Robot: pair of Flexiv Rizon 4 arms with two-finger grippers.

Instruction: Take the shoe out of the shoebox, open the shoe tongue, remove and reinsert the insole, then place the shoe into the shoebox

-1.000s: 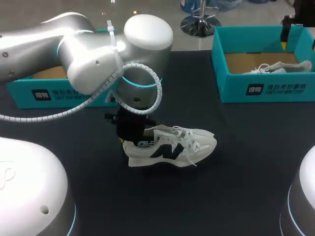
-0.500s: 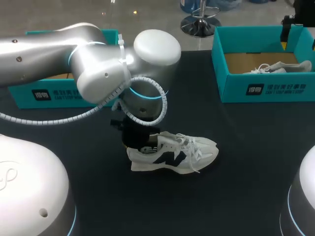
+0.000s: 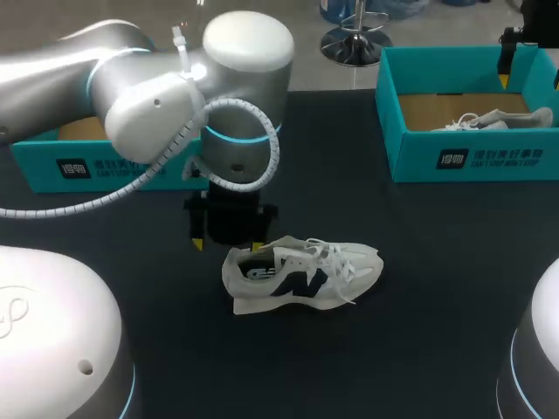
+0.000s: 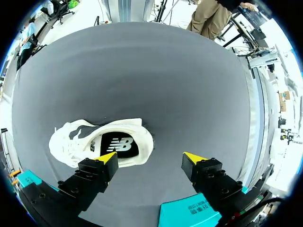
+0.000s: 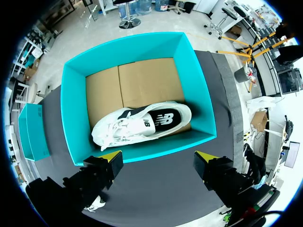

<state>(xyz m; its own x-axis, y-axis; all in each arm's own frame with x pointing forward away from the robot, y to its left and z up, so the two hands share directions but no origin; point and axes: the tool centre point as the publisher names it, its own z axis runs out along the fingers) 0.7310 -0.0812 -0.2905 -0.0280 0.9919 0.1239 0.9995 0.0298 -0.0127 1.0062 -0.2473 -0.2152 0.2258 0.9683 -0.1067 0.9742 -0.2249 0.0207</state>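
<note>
While the left shoebox [image 3: 52, 161] sits half hidden behind the arm, the left tool [image 4: 150, 161] hangs spread and empty just over the heel of the shoe [image 3: 301, 272]. The shoe stands upright in the middle of the table [image 3: 437, 288], toe to the right, dark insole [image 4: 118, 144] showing. I'd worry about a sloppy descent: one finger catching the heel collar could tip or skid the shoe. Further right, a second shoe [image 5: 142, 123] lies in the right shoebox [image 5: 75, 123]. The right tool [image 5: 156, 161] hovers above it, also released, and grabbing that shoe would muddle things.
</note>
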